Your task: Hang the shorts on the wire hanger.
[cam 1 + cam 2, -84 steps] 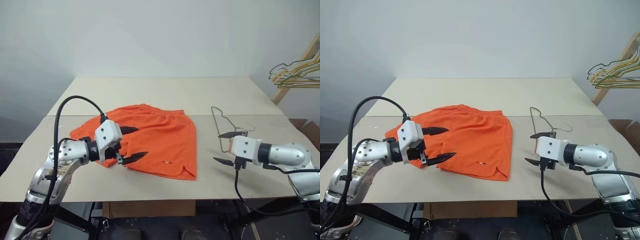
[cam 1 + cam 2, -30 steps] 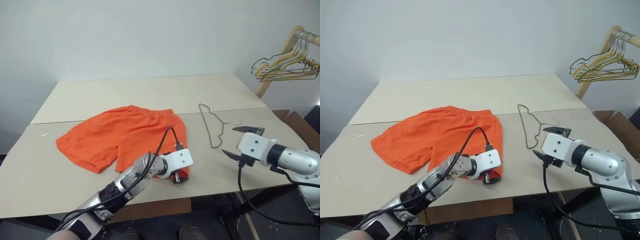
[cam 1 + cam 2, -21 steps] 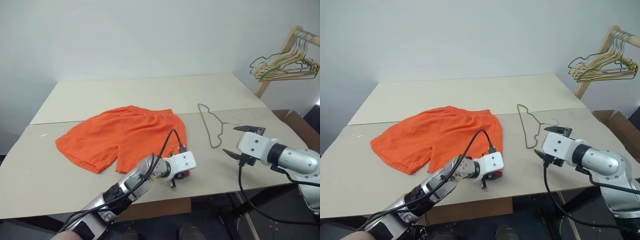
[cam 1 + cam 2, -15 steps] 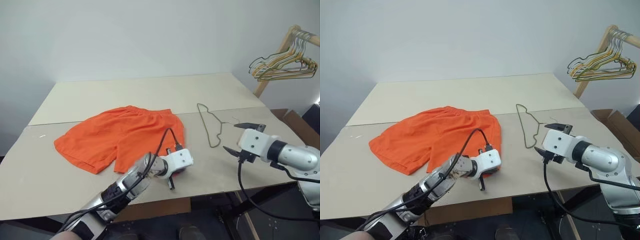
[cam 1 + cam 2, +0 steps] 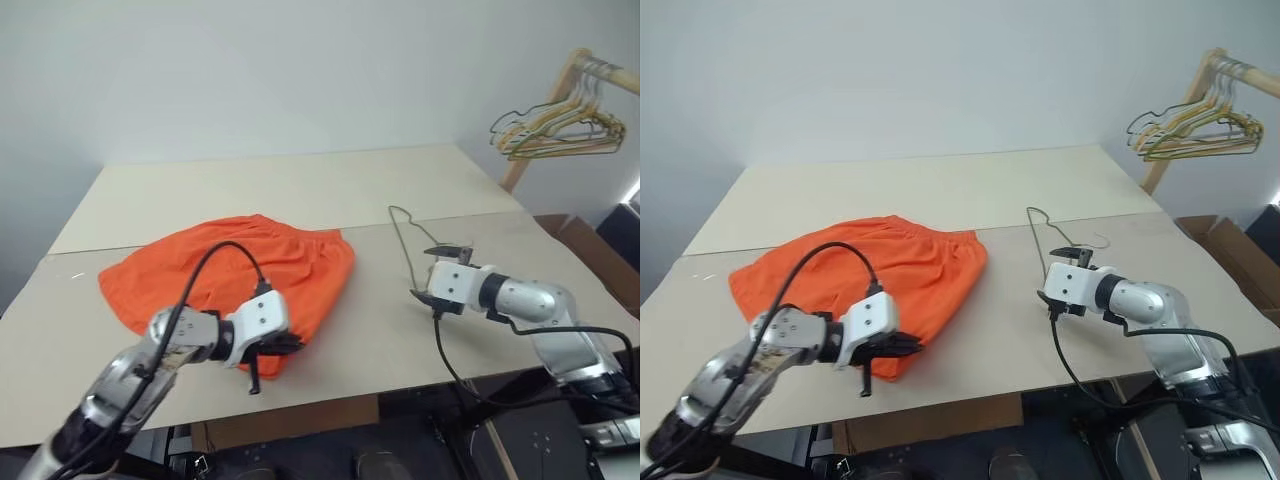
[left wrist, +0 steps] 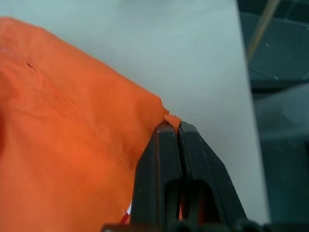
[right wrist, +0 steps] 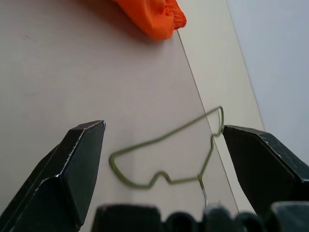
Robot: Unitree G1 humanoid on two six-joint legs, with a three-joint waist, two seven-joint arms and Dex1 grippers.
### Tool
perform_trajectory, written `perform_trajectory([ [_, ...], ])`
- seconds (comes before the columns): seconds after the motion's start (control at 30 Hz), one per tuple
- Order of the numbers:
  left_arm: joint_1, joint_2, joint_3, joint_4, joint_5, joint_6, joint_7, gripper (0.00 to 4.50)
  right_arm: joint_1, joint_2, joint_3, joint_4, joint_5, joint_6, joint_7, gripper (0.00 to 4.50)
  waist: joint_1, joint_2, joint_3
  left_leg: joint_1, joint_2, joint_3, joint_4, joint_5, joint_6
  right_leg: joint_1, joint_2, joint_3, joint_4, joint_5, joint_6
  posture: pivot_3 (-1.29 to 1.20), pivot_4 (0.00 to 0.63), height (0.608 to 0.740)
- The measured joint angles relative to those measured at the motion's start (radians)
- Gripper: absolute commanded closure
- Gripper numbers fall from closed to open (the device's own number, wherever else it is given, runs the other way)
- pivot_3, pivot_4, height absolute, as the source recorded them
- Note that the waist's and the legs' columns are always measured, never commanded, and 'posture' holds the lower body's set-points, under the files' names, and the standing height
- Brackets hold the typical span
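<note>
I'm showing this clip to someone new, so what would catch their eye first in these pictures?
The bright orange shorts spread on the pale table, left of centre, stand out first. The left claw is shut on a corner of their near hem. To the right, the open right claw points at the thin wire hanger lying flat on the table, with a bunch of coloured hangers on a wooden rack at far right.

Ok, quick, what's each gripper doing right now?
Left gripper: shut on a corner of the shorts.
Right gripper: open, holding nothing, wire hanger ahead of it.
</note>
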Motion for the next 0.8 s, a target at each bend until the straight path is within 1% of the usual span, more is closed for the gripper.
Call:
perform_trajectory([
  [0.2, 0.169, 0.098, 0.204, -0.094, -0.118, -0.047, -0.068, 4.45, -0.093, 0.01, 0.072, 0.156, -0.044, -0.214, 0.001, 0.0, 0.025, -0.001, 0.001, 0.001, 0.001, 0.001, 0.0, 0.0, 0.0, 0.0, 0.0, 0.0, 0.001, 0.0, 0.0, 0.0, 0.0, 0.74],
  [0.33, 0.271, 0.154, 0.289, -0.117, -0.146, -0.095, -0.115, 4.45, -0.155, 0.058, 0.136, 0.262, -0.083, -0.323, 0.001, 0.0, 0.028, -0.001, 0.001, 0.003, 0.002, 0.002, 0.0, 0.0, 0.0, 0.001, 0.001, 0.001, 0.003, 0.0, -0.002, 0.01, 0.0, 0.74],
  [0.47, 0.303, 0.173, 0.338, -0.117, -0.161, -0.134, -0.13, 4.45, -0.247, 0.106, 0.201, 0.392, -0.135, -0.437, -0.007, 0.0, 0.033, -0.001, 0.001, 0.003, 0.003, 0.003, 0.0, 0.0, 0.0, 0.0, 0.002, 0.001, 0.003, 0.0, -0.002, 0.02, 0.0, 0.74],
  [0.6, 0.328, 0.193, 0.373, -0.114, -0.171, -0.163, -0.145, 4.45, -0.341, 0.199, 0.241, 0.544, -0.172, -0.508, -0.042, 0.0, 0.039, -0.001, 0.001, 0.003, 0.004, 0.003, 0.0, 0.0, 0.0, 0.0, 0.002, 0.0, 0.003, 0.0, -0.003, 0.04, 0.0, 0.74],
  [0.8, 0.336, 0.204, 0.382, -0.115, -0.188, -0.175, -0.156, 4.45, -0.502, 0.308, 0.312, 0.803, -0.306, -0.569, -0.221, 0.0, 0.041, -0.001, 0.001, 0.003, 0.004, 0.002, 0.0, 0.0, -0.001, -0.001, 0.003, 0.0, 0.004, 0.0, -0.004, 0.06, 0.0, 0.74],
])
